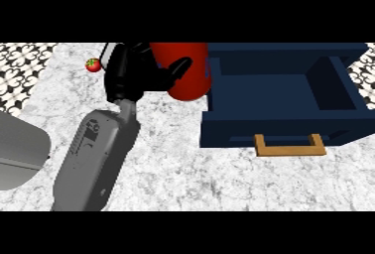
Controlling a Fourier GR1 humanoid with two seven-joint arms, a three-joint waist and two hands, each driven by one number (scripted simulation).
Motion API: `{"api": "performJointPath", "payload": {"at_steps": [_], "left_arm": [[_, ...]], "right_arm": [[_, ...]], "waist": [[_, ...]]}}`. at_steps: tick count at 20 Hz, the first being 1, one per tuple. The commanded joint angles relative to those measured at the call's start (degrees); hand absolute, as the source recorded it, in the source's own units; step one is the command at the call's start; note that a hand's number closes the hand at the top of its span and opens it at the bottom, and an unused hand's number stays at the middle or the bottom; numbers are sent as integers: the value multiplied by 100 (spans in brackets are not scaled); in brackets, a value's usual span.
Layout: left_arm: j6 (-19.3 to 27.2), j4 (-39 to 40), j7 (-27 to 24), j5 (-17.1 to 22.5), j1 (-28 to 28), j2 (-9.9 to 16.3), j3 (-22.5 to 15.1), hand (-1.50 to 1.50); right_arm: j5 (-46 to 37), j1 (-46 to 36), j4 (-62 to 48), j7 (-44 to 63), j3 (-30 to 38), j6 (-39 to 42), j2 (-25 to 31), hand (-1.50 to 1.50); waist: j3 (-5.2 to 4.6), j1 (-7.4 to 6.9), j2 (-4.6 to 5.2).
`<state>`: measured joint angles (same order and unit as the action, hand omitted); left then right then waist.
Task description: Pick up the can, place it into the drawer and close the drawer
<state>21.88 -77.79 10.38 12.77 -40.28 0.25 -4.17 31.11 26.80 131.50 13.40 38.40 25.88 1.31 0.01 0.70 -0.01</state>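
We hold the red can (184, 69) in our left hand (135, 74), fingers curled round it | navy drawer (282, 134) open | placing, closing remain

White and grey marbled counter (183, 173) across most of the frame. Navy drawer (282, 99), open, wooden handle (290, 147), resting on it at upper right. Small red tomato (93, 65) lying at upper left. Grey rounded object (18, 154) at left edge.
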Motion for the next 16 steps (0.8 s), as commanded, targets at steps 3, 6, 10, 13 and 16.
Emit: {"api": "performJointPath", "payload": {"at_steps": [3, 6, 10, 13, 16], "left_arm": [[596, 981, 77, 108, -1307, -24, -101, 150], [874, 1517, -383, 468, -1519, -24, -400, 150], [1090, 1778, -212, 432, -2010, -24, -448, 150], [805, 2468, -527, 681, -2467, -24, -199, 150], [920, 2689, -346, 791, -2778, -25, -367, 150]], "right_arm": [[-17, 119, -40, -96, -124, 70, -123, -150], [135, -249, -225, 89, 109, 4, 209, -150], [289, -70, -427, -80, 286, 292, 139, -150], [-229, -295, -253, -95, -78, 161, -123, -150], [-310, -34, -27, -174, -392, -136, -125, -150]], "waist": [[2, 89, 10], [0, 86, 20], [3, 104, 11], [2, 95, 26], [3, 116, 19]]}}
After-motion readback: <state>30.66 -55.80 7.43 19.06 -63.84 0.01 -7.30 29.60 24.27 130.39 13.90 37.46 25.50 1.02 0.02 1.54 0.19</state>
